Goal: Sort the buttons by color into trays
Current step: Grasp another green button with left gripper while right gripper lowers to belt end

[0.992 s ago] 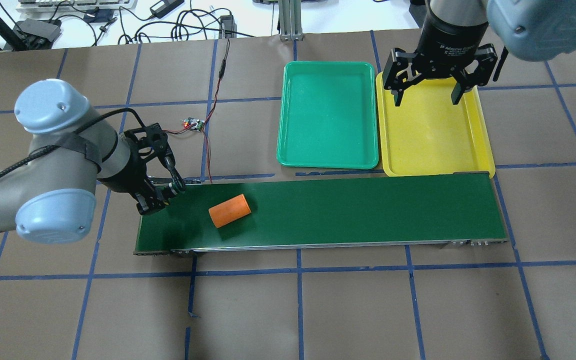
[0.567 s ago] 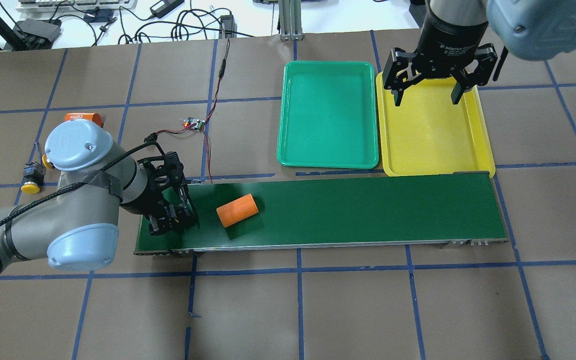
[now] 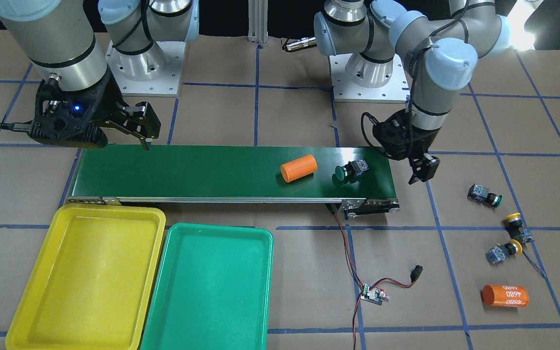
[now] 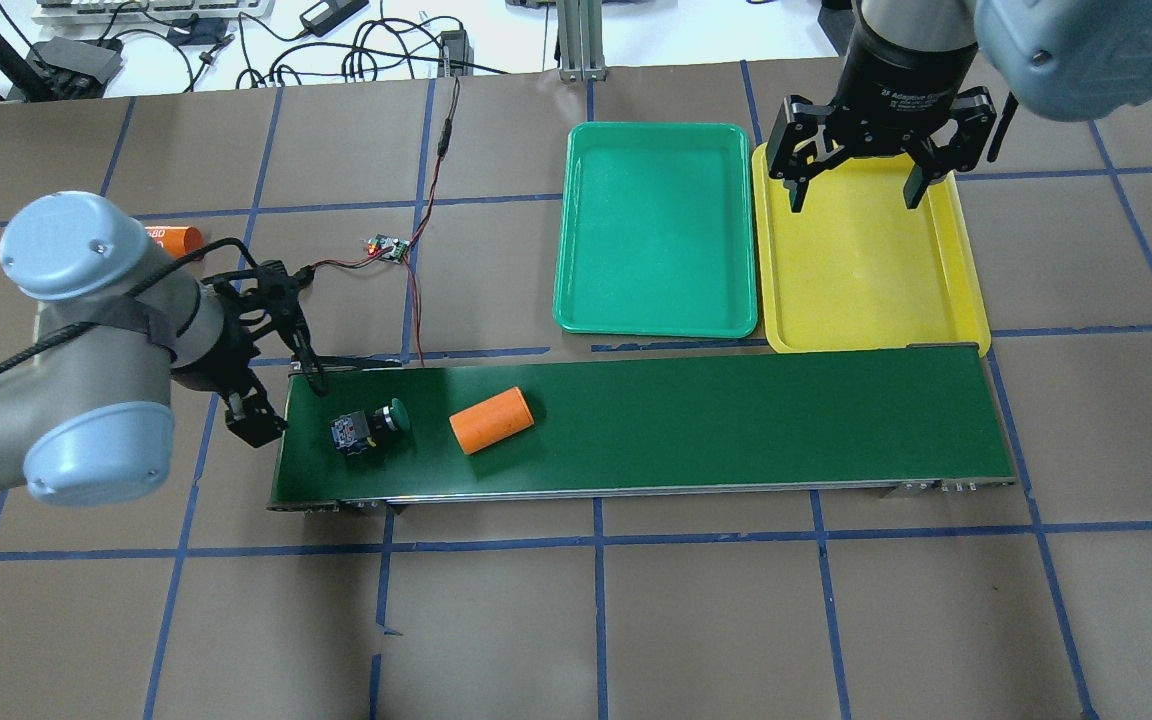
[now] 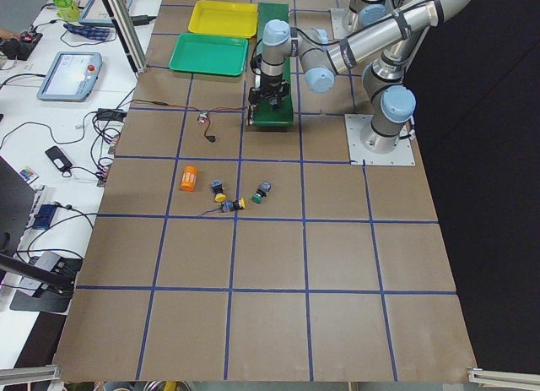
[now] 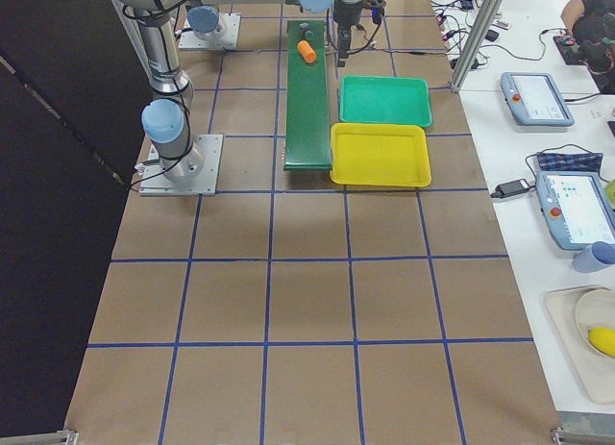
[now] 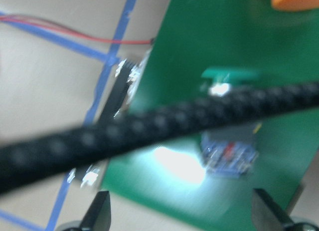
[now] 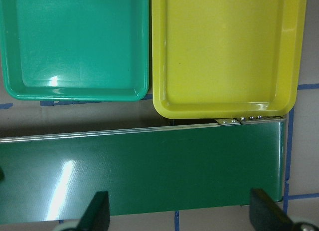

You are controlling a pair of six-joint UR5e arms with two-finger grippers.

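- Left gripper (image 4: 286, 397) hangs wide open and empty at the near end of the belt (image 4: 736, 420).
- Green button (image 4: 368, 428) lies on the belt just beside those fingers, clear of them, with the orange cylinder (image 4: 491, 420) next along.
- Right gripper (image 4: 851, 200), spread wide with nothing held, hovers over the yellow tray (image 4: 866, 290).

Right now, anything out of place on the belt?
Yes: an orange cylinder lies on its side on the belt beside the green button. It is not a button, so it looks like a stray. Nothing looks spilled or damaged.
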